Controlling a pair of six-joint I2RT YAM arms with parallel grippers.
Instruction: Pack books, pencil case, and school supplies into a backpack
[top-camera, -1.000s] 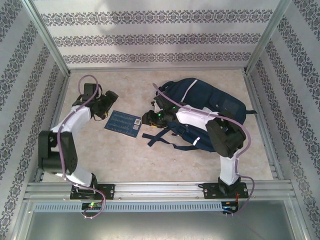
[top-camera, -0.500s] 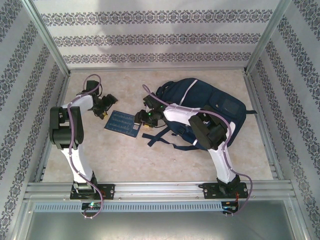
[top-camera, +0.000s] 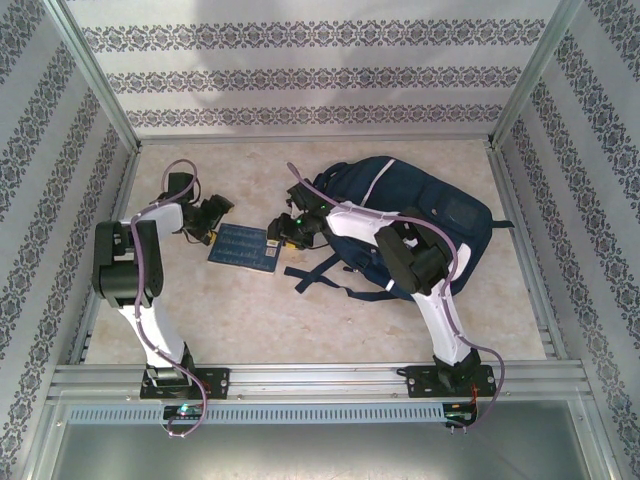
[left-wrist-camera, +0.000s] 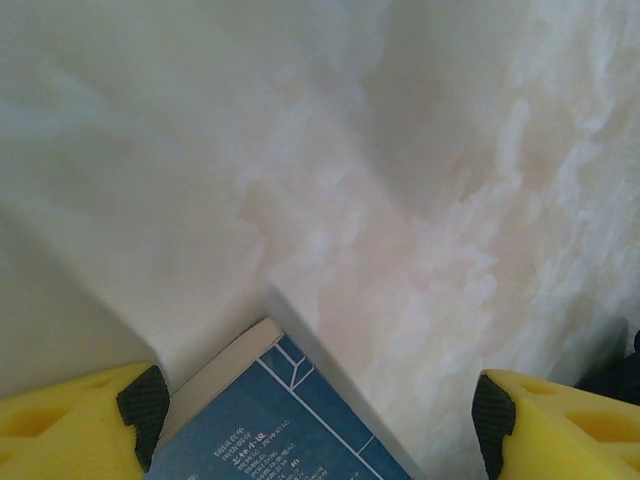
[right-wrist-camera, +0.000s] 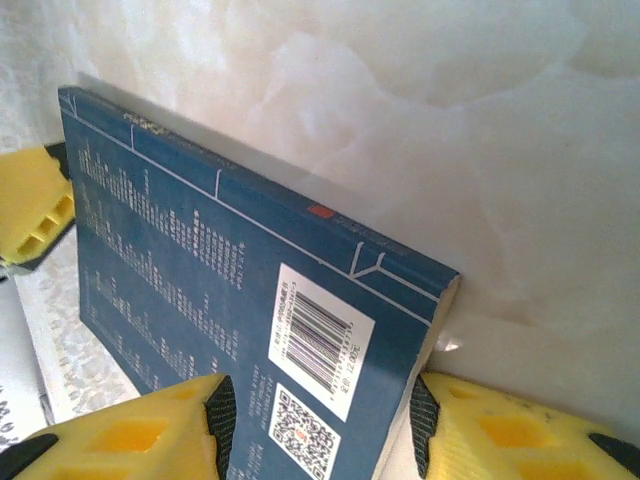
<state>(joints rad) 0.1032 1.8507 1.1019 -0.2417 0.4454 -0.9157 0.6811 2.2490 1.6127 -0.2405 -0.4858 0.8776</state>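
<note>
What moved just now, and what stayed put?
The right gripper slid left from the backpack until its fingers straddle the barcode corner of the blue book; whether it grips is unclear. The left gripper dipped toward the book's opposite corner, jaws open. The book turned slightly; the backpack stayed put.

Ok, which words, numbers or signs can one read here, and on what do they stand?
No text can be quoted.
Dark blue book, cover: rows of small pale print, too blurred.
Its white label: barcode and QR code, digits too small.
</note>
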